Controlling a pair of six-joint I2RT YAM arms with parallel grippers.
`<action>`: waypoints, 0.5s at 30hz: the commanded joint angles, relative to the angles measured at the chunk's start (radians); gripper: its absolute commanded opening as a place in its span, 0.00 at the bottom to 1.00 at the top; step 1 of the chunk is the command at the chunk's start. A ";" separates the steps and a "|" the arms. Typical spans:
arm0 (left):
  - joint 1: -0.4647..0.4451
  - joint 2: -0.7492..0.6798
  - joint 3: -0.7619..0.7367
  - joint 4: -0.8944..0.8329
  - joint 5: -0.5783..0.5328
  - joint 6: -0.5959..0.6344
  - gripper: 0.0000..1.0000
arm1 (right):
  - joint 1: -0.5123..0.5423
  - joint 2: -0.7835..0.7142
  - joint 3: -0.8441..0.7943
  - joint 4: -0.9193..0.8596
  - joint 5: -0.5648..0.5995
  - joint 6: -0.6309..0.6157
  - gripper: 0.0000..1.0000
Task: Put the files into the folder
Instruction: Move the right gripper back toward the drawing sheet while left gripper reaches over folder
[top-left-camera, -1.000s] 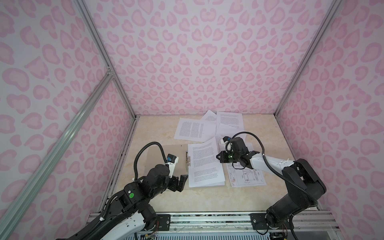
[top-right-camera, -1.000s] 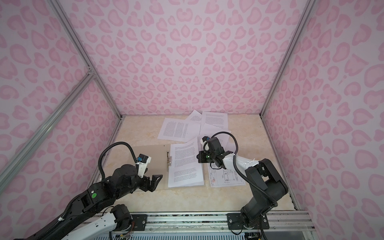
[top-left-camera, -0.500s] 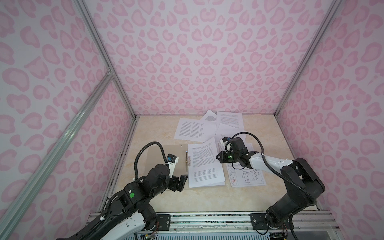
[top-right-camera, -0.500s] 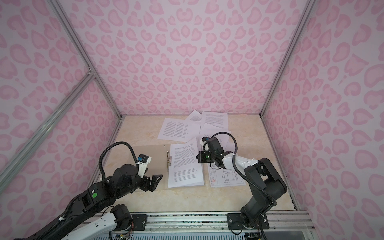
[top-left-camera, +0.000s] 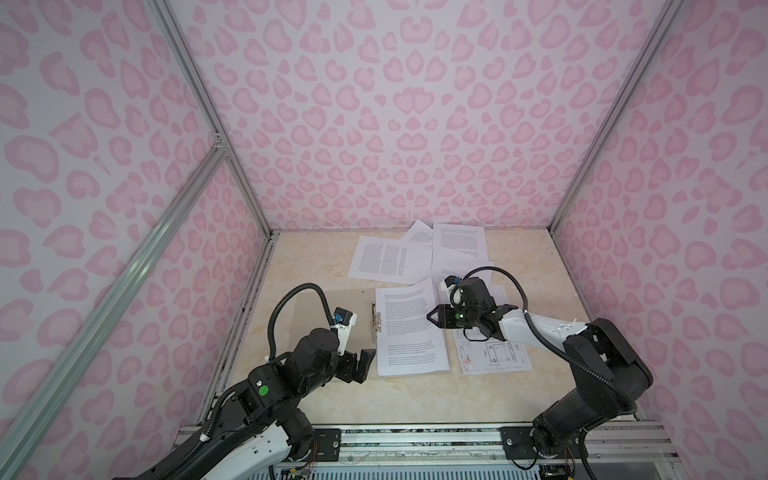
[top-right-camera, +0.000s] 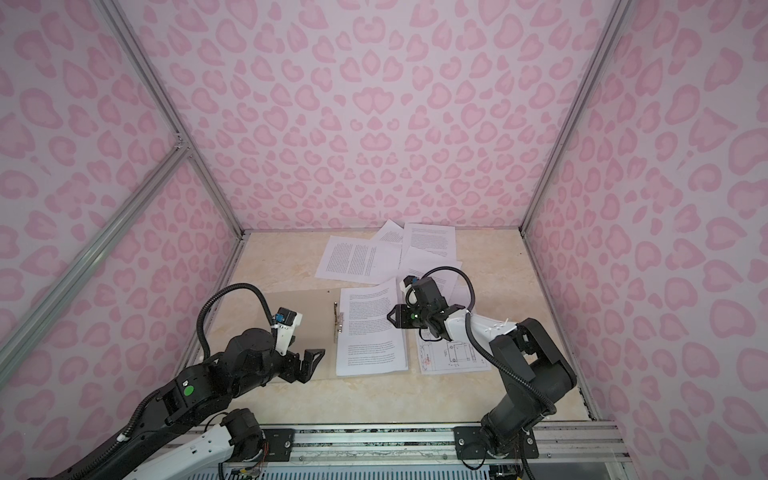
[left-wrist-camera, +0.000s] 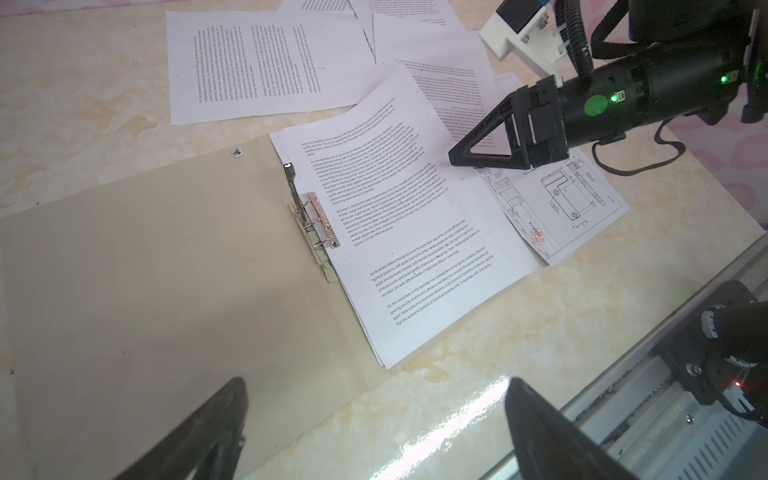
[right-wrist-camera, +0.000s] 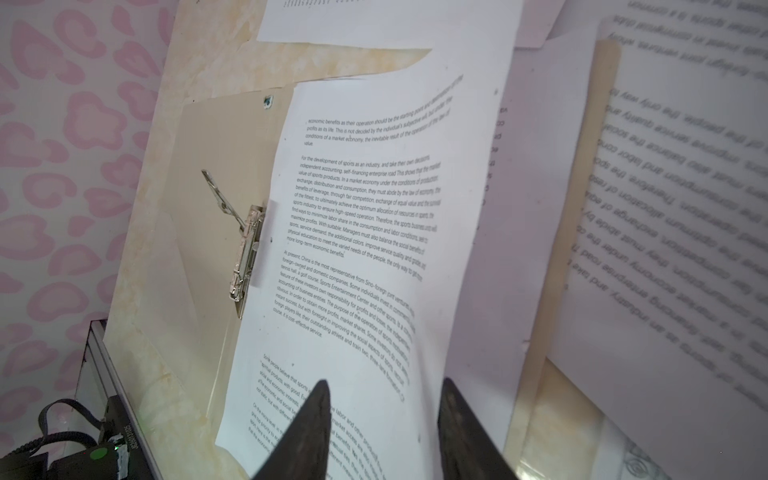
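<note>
White files (right-wrist-camera: 365, 232) lie beneath the right gripper's (right-wrist-camera: 384, 415) parted fingers (right-wrist-camera: 311, 432).

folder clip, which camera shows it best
The left wrist view: the clip is near, sharp and whole on the open folder. The right wrist view shows the clip close too, but aslant. In both top views the clip is only a small sliver.

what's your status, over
left claw and right claw open. white printed paper stack on open beige cardboard folder. other white sheets loose outside it; nothing blocking.
</note>
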 joint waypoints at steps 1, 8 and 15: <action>0.001 0.000 -0.001 0.019 0.001 0.011 0.98 | 0.004 -0.016 0.009 -0.072 0.094 0.027 0.54; 0.002 0.030 0.025 0.029 0.044 -0.003 0.98 | -0.119 -0.118 0.048 -0.284 0.246 0.039 0.74; -0.051 0.359 0.088 0.287 0.239 -0.134 0.96 | -0.415 -0.189 0.006 -0.394 0.229 -0.011 0.79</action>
